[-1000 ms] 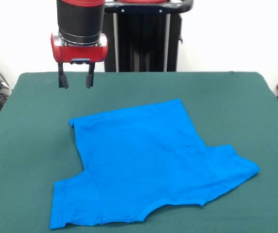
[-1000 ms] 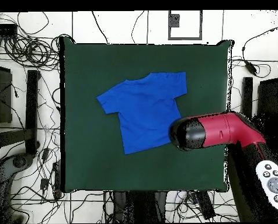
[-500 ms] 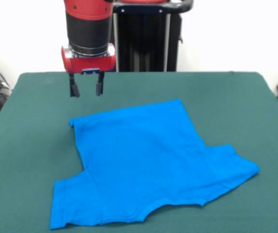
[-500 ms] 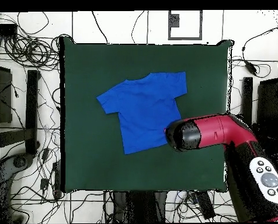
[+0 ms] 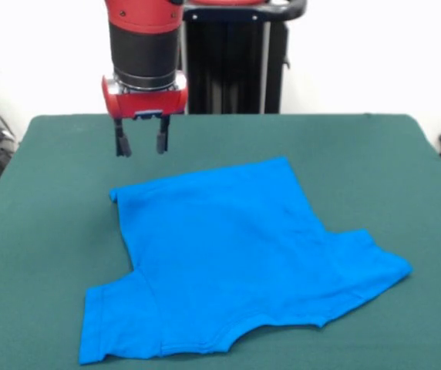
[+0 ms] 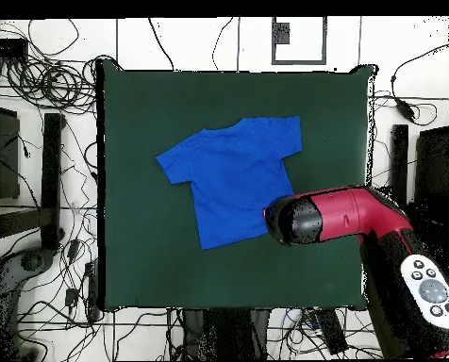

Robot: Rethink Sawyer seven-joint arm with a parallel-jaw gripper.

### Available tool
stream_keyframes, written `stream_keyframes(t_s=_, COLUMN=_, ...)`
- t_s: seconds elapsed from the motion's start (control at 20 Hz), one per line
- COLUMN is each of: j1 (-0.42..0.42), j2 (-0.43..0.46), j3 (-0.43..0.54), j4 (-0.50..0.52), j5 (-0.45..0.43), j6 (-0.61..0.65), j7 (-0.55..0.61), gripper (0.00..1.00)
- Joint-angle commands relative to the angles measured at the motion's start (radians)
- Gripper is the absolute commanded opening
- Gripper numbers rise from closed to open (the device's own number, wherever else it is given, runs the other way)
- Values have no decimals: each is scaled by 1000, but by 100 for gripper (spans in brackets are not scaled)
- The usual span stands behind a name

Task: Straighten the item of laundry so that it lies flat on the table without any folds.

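The item of laundry (image 5: 232,258) is a bright blue T-shirt spread on the dark green table (image 5: 43,231), its hem toward the far side and both sleeves out. Its far left hem corner shows a small fold. My gripper (image 5: 139,144) hangs open above the table, just beyond that corner, holding nothing. In the overhead view the T-shirt (image 6: 233,174) lies mid-table and the arm's wrist (image 6: 297,220) covers the gripper beside the shirt's lower right corner.
The table (image 6: 143,264) has bare green cloth all around the shirt. Cables (image 6: 40,85) and dark equipment lie on the floor beyond the table edges. The black pedestal (image 5: 228,58) stands behind the far edge.
My gripper has moved rightward in the front view and lower, closer to the shirt's far left corner. The shirt has not moved.
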Motion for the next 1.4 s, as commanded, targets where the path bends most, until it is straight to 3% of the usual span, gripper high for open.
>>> stream_keyframes(t_s=0.05, j1=40, j2=95, j3=36, j4=53, j5=6, j6=-62, j7=-38, gripper=100)
stream_keyframes(t_s=0.6, j1=74, j2=191, j3=7, j4=-25, j5=-47, j6=-117, j7=-17, gripper=100)
stream_keyframes(t_s=1.4, j1=49, j2=174, j3=-3, j4=10, j5=-59, j6=-150, j7=-31, gripper=100)
